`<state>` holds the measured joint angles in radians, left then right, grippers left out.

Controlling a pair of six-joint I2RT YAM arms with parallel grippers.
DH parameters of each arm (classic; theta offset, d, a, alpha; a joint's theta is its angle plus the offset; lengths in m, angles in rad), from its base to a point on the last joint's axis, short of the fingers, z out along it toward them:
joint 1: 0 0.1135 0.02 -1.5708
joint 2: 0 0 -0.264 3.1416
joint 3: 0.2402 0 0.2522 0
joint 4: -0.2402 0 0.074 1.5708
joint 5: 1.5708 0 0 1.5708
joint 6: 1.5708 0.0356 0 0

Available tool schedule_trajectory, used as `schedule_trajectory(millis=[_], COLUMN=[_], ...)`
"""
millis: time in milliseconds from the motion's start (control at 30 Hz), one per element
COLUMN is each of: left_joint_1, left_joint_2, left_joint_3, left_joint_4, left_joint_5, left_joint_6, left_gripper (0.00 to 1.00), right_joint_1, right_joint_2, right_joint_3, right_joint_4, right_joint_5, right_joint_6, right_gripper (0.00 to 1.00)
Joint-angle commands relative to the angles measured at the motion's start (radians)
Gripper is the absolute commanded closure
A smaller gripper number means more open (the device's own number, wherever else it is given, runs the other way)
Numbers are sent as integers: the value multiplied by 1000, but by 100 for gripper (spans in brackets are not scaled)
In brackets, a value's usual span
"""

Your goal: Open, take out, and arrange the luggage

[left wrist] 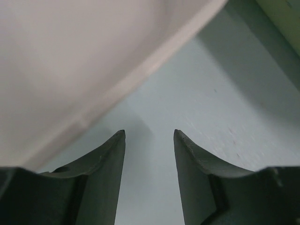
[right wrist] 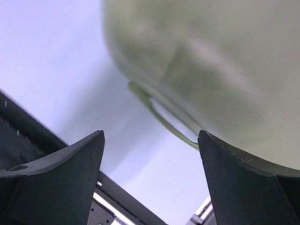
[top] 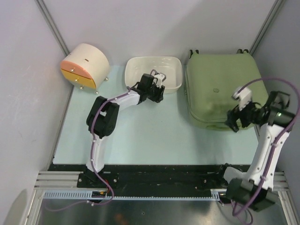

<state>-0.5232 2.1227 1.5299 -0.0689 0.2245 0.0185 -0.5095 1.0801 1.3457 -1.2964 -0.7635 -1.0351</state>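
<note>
The luggage [top: 220, 89], right of frame, lies shut, so opening looks to be the step in hand. The right gripper [right wrist: 151, 135], wide and empty, should next seize its green loop [right wrist: 164, 119]. The left gripper [left wrist: 149, 133] is half-open and empty.

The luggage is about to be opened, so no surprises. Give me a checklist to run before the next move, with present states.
1. The luggage lies flat, lid shut: ok.
2. The right gripper is open and empty at its near edge: ok.
3. The handle is ahead of the right jaws, not between them: ok.
4. The left gripper is open and empty by the white tub, away from the luggage: ok.
5. Zip or latch undone: cannot tell.
</note>
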Motion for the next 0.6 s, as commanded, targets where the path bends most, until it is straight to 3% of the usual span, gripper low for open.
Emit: schedule_trajectory(millis=[0, 133, 233, 400, 567], left_joint_1=[35, 48, 39, 32, 32], left_joint_2=[55, 30, -55, -242, -478], left_joint_3=[137, 147, 98, -60, -236], left_joint_4=[46, 46, 46, 46, 46], left_joint_5=[-48, 41, 137, 297, 357], left_joint_6=[-12, -12, -40, -52, -43], left_gripper=[49, 42, 34, 18, 13], right_joint_1=[146, 395, 475, 490, 491], right_joint_2=[-143, -278, -312, -312, -261], right_joint_3=[-134, -256, -365, -499, -586], right_joint_4=[-218, -218, -151, 86, 328], right_joint_5=[131, 211, 308, 447, 536], right_joint_6=[-209, -218, -224, -212, -252], right_gripper=[16, 22, 27, 29, 30])
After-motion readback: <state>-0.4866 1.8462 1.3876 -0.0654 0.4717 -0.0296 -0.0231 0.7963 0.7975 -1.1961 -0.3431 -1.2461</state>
